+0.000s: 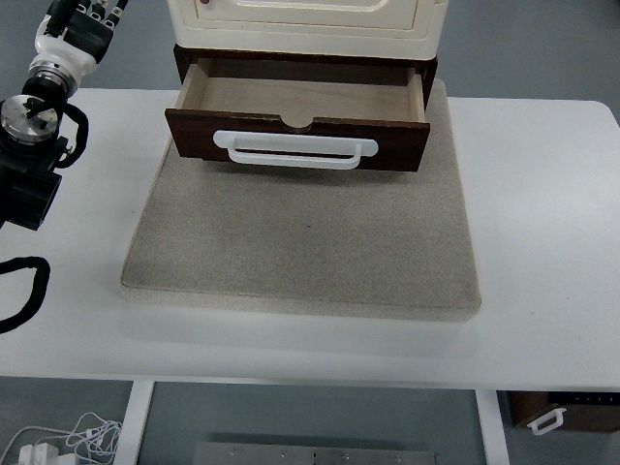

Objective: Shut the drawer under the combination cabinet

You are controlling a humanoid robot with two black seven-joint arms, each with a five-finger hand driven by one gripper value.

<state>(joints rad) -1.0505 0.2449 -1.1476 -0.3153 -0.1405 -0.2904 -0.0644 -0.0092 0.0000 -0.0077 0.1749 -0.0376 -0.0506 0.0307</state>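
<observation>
The cream combination cabinet (300,19) stands at the back of a grey mat. Its dark brown drawer (300,131) under it is pulled out toward me and shows an empty light wooden inside (300,97). A white bar handle (295,150) runs across the drawer front. My left arm (34,145) comes in along the left edge, and its hand (77,24) is raised at the top left corner, left of the cabinet and apart from the drawer. The hand is partly cut off by the picture's edge. My right arm is out of view.
The cabinet stands on a grey speckled mat (300,242) on the white table (542,194). Below the table's near edge lie white cables (68,441) at the left and a brown box with a white handle (557,417) at the right.
</observation>
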